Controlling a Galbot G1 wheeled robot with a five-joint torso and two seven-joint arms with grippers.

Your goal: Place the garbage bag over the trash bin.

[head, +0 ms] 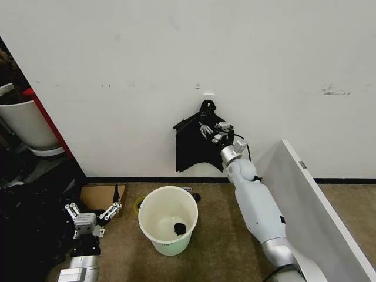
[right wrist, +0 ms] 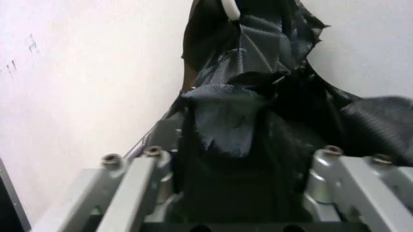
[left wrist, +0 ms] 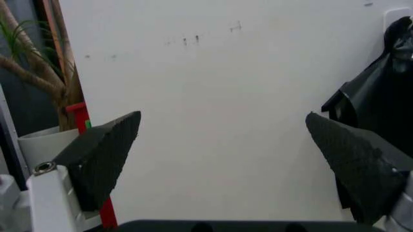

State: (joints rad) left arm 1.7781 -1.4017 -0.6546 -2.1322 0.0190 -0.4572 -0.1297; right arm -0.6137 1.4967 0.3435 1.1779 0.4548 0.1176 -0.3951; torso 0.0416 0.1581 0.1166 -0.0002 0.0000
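Nearest, the left pincer hangs low with its ribbed black pads spread wide, beside the round cream plastic trash bin on brown carpet. Farther off at the wall, the right pincer is closing on crinkly black garbage bag film; its fingertips are hidden

A plain indoor room, maybe an office corner: scuffed white wall, brown carpet, a white partition panel, a potted plant.

Trash bin mouth open above; white panel blocks right.
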